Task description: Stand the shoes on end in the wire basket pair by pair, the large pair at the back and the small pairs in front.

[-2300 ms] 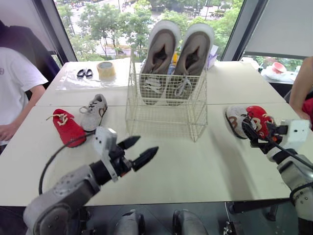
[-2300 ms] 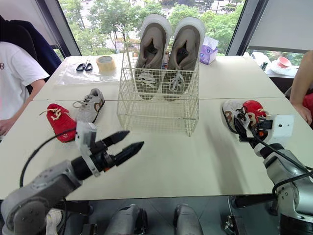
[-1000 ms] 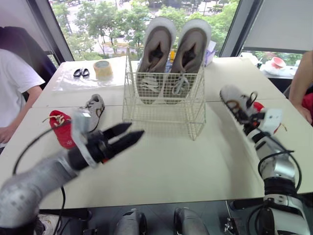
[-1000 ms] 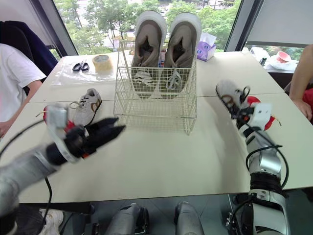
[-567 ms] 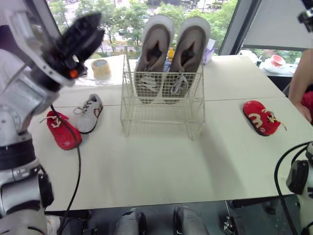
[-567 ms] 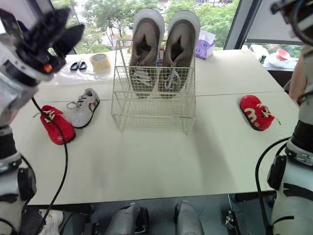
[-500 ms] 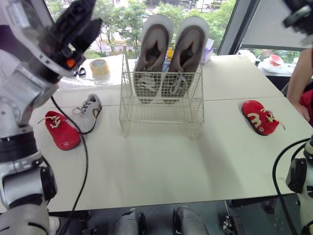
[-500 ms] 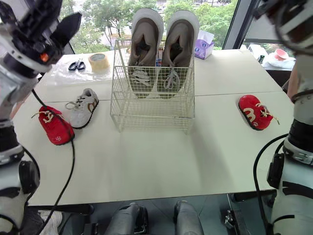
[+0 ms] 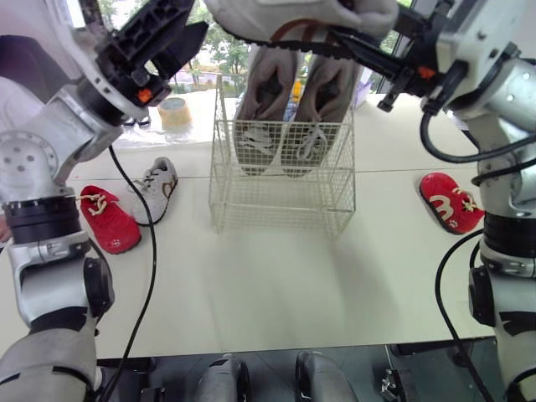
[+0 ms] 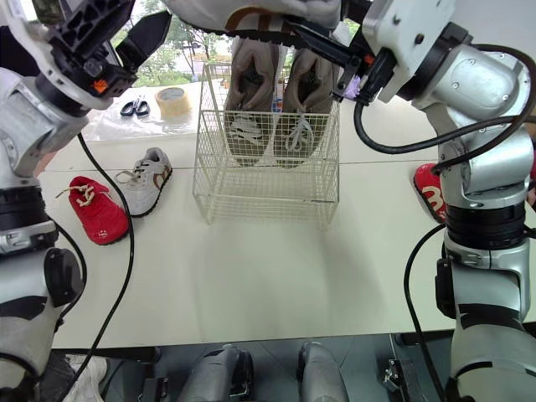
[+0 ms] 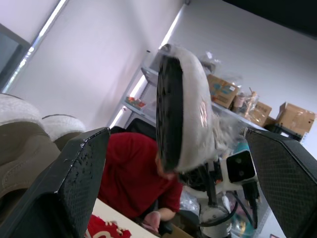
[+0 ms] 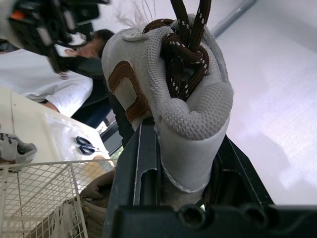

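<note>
Grey shoe [image 9: 293, 15] | in right hand [image 12: 181, 135] | above basket [image 9: 251, 194] rim | front free

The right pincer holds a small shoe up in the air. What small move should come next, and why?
Probably bring the right pincer with its shoe to the open left pincer, to hand it over. The shoe hangs high above the basket, the large pair already stands at the back, and no small shoe stands in front of it yet.

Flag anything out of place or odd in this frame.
The right gripper holds a small grey shoe sideways, high above the wire basket. The pairs are split: the second grey shoe and one red shoe lie left, another red shoe right.
</note>
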You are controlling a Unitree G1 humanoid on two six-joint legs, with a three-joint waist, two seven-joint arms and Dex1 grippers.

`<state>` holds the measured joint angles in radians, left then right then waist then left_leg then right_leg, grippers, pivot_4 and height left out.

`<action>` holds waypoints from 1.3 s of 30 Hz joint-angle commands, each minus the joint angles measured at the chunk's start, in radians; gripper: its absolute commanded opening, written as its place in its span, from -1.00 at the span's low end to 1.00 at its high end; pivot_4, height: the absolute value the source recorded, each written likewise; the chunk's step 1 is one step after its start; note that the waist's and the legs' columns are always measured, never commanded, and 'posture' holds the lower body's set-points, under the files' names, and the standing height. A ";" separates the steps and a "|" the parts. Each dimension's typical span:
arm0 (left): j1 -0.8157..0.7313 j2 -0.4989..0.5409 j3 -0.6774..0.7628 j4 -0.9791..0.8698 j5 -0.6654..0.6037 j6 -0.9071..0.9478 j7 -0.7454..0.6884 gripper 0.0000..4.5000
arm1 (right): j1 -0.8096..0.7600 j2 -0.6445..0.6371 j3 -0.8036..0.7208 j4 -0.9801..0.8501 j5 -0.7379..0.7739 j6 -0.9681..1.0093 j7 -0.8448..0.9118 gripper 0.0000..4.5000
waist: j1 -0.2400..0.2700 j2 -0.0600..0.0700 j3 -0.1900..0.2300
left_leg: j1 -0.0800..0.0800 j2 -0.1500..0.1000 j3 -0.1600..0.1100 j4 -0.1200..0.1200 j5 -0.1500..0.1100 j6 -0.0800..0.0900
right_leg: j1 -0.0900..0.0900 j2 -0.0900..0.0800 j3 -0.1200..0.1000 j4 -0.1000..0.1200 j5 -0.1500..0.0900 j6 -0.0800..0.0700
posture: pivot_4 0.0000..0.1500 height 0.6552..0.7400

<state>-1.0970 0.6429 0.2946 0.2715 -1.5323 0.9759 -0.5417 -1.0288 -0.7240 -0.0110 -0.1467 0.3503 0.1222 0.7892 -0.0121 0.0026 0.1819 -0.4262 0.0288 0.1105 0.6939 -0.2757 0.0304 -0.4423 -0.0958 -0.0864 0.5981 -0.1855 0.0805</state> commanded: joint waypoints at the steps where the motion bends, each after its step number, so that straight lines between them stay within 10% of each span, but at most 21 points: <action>1: -0.055 -0.001 -0.001 0.005 0.068 0.012 -0.068 1.00 | -0.014 0.007 -0.017 -0.030 -0.018 -0.032 0.009 -0.66 | -0.001 0.000 0.000 | 0.000 0.000 0.000 0.000 0.000 0.000 | 0.000 0.000 0.000 0.000 0.000 0.000 | 1.00 1.00; 6: -0.083 -0.026 0.006 0.036 0.130 0.033 -0.129 0.65 | -0.006 0.015 -0.011 -0.044 -0.038 -0.038 0.018 -0.68 | -0.001 0.000 0.000 | 0.000 0.000 0.000 0.000 0.000 0.000 | 0.000 0.000 0.000 0.000 0.000 0.000 | 1.00 1.00; 14: -0.092 -0.053 0.042 0.027 0.145 0.064 -0.136 -0.90 | 0.011 0.015 -0.011 -0.062 -0.063 -0.050 0.026 -0.68 | -0.001 0.000 0.000 | 0.000 0.001 0.000 0.000 0.000 -0.001 | 0.000 0.000 0.000 0.000 0.000 0.000 | 1.00 1.00; 16: -0.093 -0.067 0.064 0.030 0.136 0.063 -0.107 -0.90 | 0.022 0.011 -0.005 -0.063 -0.075 -0.054 0.030 -0.68 | 0.000 0.000 0.000 | 0.000 0.001 0.000 0.000 0.000 -0.001 | 0.000 0.000 0.000 0.001 0.000 0.000 | 1.00 1.00; 24: -0.029 -0.199 0.225 -0.095 0.037 -0.073 0.118 -0.90 | 0.246 0.132 -0.214 -0.098 0.110 0.202 -0.213 0.98 | 0.003 -0.002 0.001 | 0.000 0.001 -0.001 0.000 0.000 0.000 | 0.001 -0.001 0.000 0.000 0.000 0.000 | 1.00 1.00; 30: 0.037 -0.395 0.253 -0.251 0.042 -0.262 0.243 -0.90 | 0.260 0.590 -0.308 -0.284 0.798 0.414 -0.683 0.98 | 0.001 -0.002 0.001 | 0.002 0.002 -0.002 -0.002 0.003 -0.005 | -0.001 -0.001 0.000 0.011 0.000 -0.001 | 1.00 1.00; 39: 0.145 -0.532 0.139 -0.338 0.080 -0.318 0.269 -0.90 | 0.179 0.784 -0.217 -0.256 0.915 0.351 -0.815 0.98 | 0.002 -0.002 0.001 | 0.001 0.000 -0.004 0.002 -0.002 0.005 | 0.000 -0.001 -0.001 0.011 0.000 -0.001 | 1.00 1.00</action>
<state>-0.9582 0.1302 0.4792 -0.0125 -1.4479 0.6572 -0.2755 -0.8125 0.0454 -0.2466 -0.3956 1.2593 0.5005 -0.0290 -0.0099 0.0001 0.1827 -0.4254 0.0289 0.1069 0.6960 -0.2782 0.0351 -0.4426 -0.0966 -0.0871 0.6095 -0.1853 0.0795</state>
